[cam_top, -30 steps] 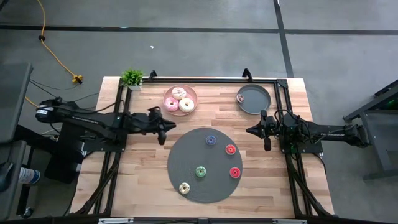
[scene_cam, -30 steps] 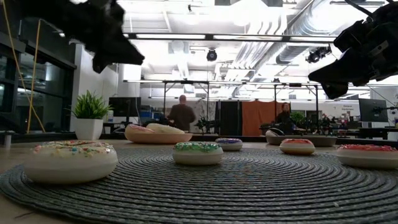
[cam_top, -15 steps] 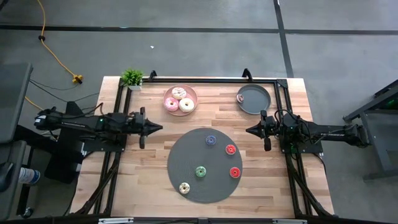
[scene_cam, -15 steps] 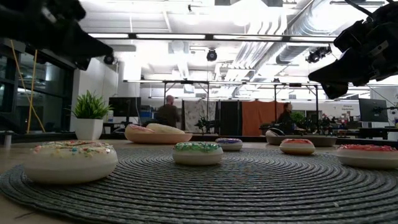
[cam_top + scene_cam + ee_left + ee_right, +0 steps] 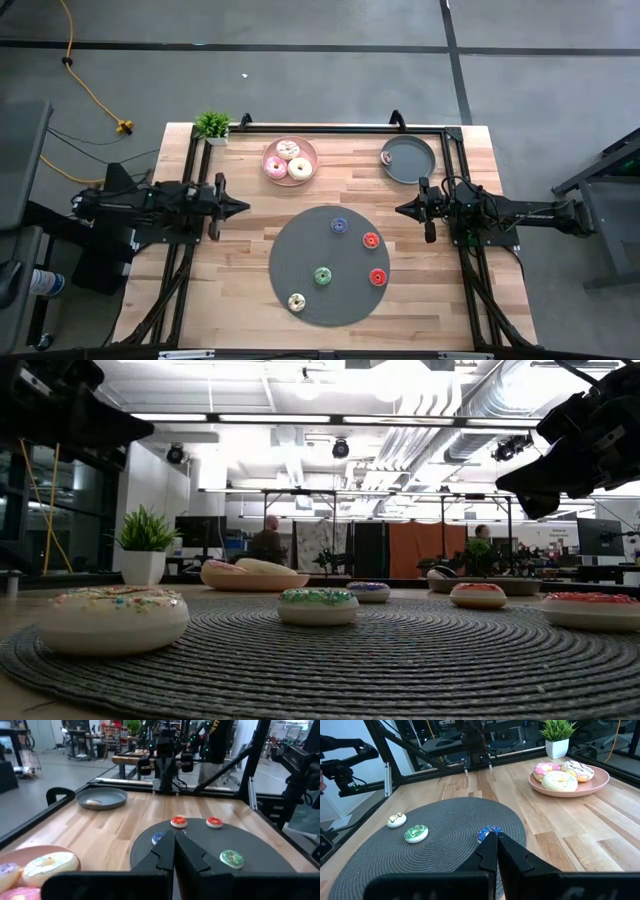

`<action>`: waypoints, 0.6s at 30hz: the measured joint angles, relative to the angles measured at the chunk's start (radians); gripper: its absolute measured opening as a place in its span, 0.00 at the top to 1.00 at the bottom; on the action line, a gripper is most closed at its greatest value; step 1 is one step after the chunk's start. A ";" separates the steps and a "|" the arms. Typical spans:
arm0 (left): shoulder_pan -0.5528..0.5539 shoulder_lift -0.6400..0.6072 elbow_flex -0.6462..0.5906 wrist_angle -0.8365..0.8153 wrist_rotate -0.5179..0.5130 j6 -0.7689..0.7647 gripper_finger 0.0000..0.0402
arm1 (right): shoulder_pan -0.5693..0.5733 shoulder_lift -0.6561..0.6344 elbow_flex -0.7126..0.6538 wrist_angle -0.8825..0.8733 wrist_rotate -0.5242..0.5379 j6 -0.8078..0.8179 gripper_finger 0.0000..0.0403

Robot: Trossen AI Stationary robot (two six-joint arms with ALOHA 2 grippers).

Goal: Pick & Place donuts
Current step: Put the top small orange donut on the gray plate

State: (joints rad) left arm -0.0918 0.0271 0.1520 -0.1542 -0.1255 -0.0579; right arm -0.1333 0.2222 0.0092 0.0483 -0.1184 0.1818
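Observation:
Five small donuts lie on the dark round mat (image 5: 285, 255): blue (image 5: 339, 226), two red (image 5: 371, 240) (image 5: 377, 277), green (image 5: 322, 275) and cream with sprinkles (image 5: 296, 301). Three larger frosted donuts rest in the pink plate (image 5: 290, 160). A small brown donut (image 5: 387, 157) lies in the grey plate (image 5: 408, 159). My left gripper (image 5: 240, 208) (image 5: 174, 837) hovers shut, left of the mat. My right gripper (image 5: 400, 210) (image 5: 497, 837) hovers shut at the mat's right side. Both are raised above the table and hold nothing.
A small potted plant (image 5: 212, 125) stands at the far left corner. A black frame (image 5: 320, 130) runs along the table's far edge and both sides. Bare wood lies between the mat and the two plates. People show in the room beyond the table (image 5: 266, 542).
My left arm has drawn back toward the table's left edge, away from the mat and the pink plate, its gripper closing and staying raised. My right arm has kept still. No donut has moved.

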 joint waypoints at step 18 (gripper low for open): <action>0.000 -0.021 -0.137 0.290 0.068 0.105 1.00 | 0.000 0.000 0.000 -0.001 0.000 0.000 0.98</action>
State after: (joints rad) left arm -0.0917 0.0063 0.0155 0.1361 -0.0570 0.0467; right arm -0.1337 0.2226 0.0093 0.0475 -0.1184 0.1818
